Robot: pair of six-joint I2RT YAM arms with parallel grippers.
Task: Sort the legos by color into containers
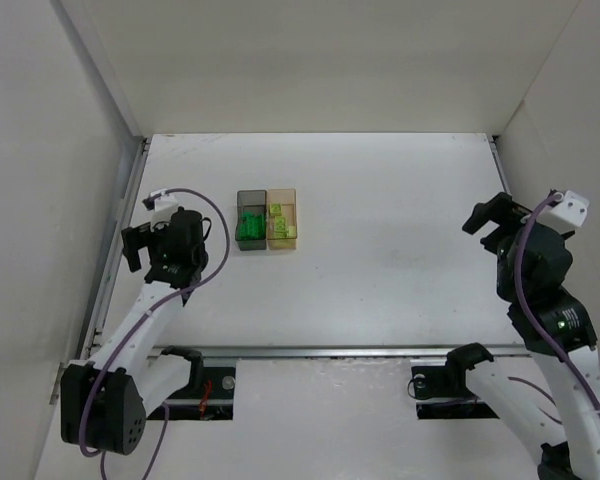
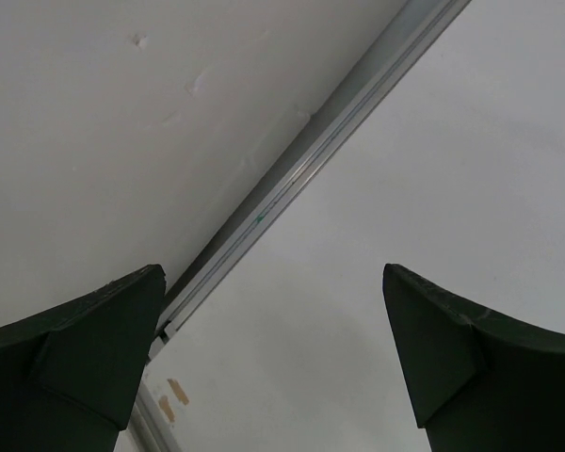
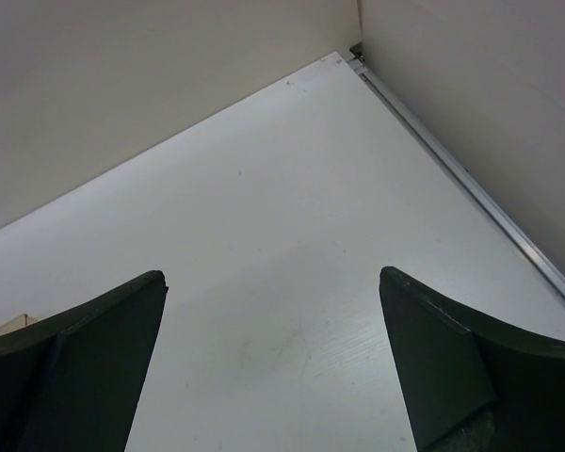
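The smoky dark grey container [image 1: 250,195] and the amber container [image 1: 283,193] stand side by side left of the table's middle. Green legos [image 1: 248,228] lie in the grey one and pale yellow-green legos [image 1: 280,230] in the amber one. My left gripper [image 1: 132,248] is open and empty, left of the containers near the table's left edge; its wrist view [image 2: 271,273] shows the white side wall and the metal rail. My right gripper [image 1: 485,217] is open and empty at the far right; its wrist view [image 3: 270,275] shows bare table.
White walls enclose the table on the left, back and right. A metal rail [image 2: 301,160] runs along the left edge, another [image 3: 471,179] along the right edge. A metal strip [image 1: 330,351] marks the near edge by the arm bases.
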